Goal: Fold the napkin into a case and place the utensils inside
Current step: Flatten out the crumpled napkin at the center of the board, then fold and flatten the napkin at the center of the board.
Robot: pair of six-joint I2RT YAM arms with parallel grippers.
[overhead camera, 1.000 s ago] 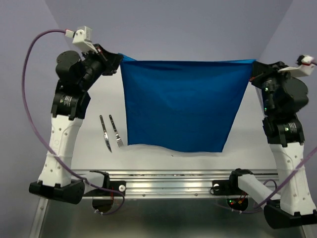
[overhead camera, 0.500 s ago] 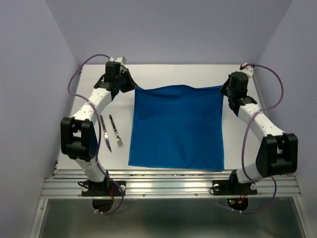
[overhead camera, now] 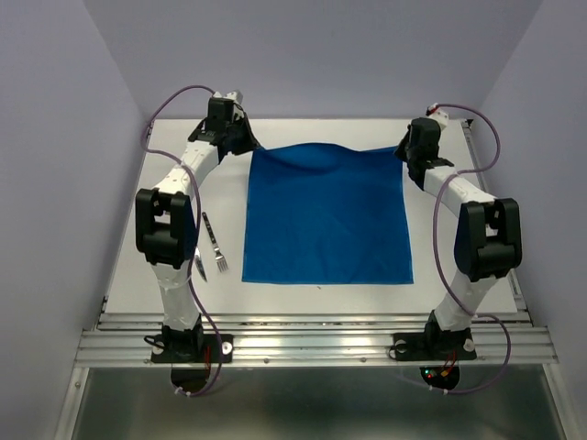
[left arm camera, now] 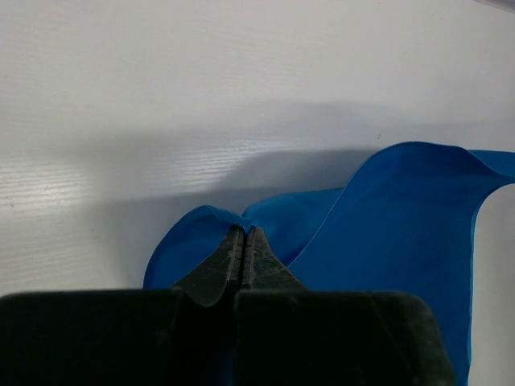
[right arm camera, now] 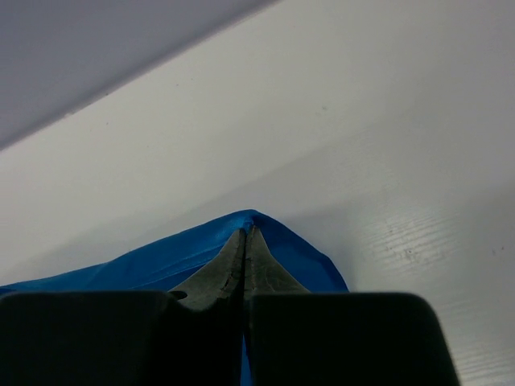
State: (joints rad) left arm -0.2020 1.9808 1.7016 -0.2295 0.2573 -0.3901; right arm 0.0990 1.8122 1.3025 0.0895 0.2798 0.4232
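Napkin [overhead camera: 326, 215] is lying spread out pretty much flat in the middle of the table [overhead camera: 321, 295], a bright blue square with only its far edge lifted and rippled. It looks like thin, floppy cloth, so my guess is it weighs next to nothing, won't hold a shape by itself, and will sag or bunch wherever it isn't supported. It'll probably slide on that smooth white top too. Corners are the sensible place to grab, and that's the setup here: left gripper [left arm camera: 244, 233] has its jaws pinched together on the far left corner, and right gripper [right arm camera: 245, 235] is clamped the same way on the far right corner, both raised above the tabletop. For a fold I'd bring those two corners toward the near edge together so the crease comes out straight. Fork [overhead camera: 215, 246] and knife [overhead camera: 199, 266] lie just left of the cloth, not touching it, with the knife partly hidden by the left arm [overhead camera: 165, 229], so mind that elbow. Room-wise there's a bare strip beyond the cloth and some on the right, but the walls [overhead camera: 321, 55] close in on three sides and the napkin's near edge sits close to the front rail [overhead camera: 312, 335].
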